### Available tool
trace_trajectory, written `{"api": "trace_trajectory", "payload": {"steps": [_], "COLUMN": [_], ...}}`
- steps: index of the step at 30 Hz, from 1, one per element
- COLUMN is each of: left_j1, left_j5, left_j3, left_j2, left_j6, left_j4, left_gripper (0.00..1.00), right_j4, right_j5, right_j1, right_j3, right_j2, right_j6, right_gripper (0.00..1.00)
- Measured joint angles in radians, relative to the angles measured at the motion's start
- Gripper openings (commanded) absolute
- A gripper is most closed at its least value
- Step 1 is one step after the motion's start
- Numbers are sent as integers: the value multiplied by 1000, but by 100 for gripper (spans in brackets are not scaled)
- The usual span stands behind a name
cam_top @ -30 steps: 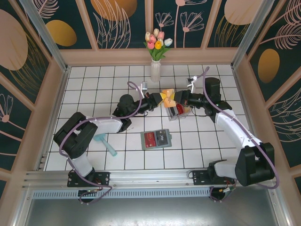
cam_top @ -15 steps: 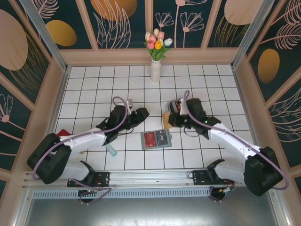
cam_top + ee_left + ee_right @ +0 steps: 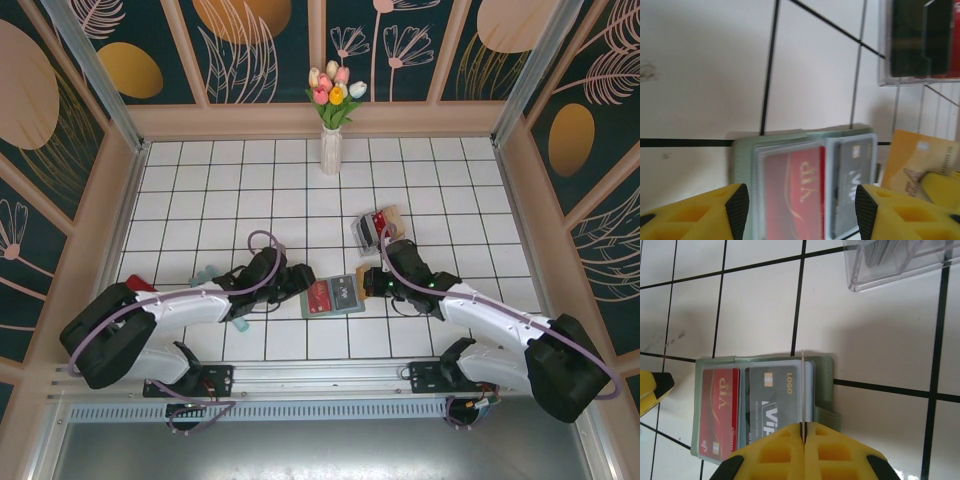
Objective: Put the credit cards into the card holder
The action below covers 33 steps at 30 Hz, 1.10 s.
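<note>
**A:** Since the right gripper (image 3: pixel 803 432) is clamped on the tan card (image 3: pixel 920 157), how should the card go in?

**B:** Low and edge first. The wallet (image 3: pixel 333 296) lies open on the tiles (image 3: pixel 230 200), near the arms and between the two grippers. The red card (image 3: pixel 720 407) sits in its left half and the grey card (image 3: pixel 772 400) in its right. I judge the tan card is meant for a pocket in the right half. Its leading edge should meet the pocket mouth square, then slide flat over the grey card rather than dig into it.

**A:** And the left gripper (image 3: pixel 801 202)?

**B:** Its fingers stand apart and hold nothing. The wallet shows between them, but I cannot tell whether they touch it. Pressing the left half down would help, because a thin wallet on smooth tile will likely skate under a push from the right.

**A:** What does one camera give that another lacks?

**B:** The right wrist sees the tan card edge-on, as a pale line over the wallet's right half, which is good for aiming. The left wrist shows the card's tan face, just right of the wallet, which confirms what is held. The top view gives the layout, with one gripper at each side of the wallet. Farther off, on the right, is the clear box (image 3: pixel 377 230) with cards in it.
</note>
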Motion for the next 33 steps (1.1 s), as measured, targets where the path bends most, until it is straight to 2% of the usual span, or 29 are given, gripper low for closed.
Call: {"api": "trace_trajectory", "payload": {"steps": [13, 18, 33], "left_j1": [-14, -14, -14], "left_j5": [14, 14, 17], "left_j3": [4, 8, 10], "left_j2": [97, 113, 123], "left_j6": [1, 5, 5], "left_j4": [27, 44, 58], "left_gripper": [55, 51, 48], "right_j4": [101, 119, 179], "right_j5": [-7, -37, -148], "right_j1": [0, 0, 9], "right_j3": [-44, -44, -12], "right_j2": [47, 47, 32], "right_j6": [29, 40, 113], "right_gripper": [0, 0, 3]}}
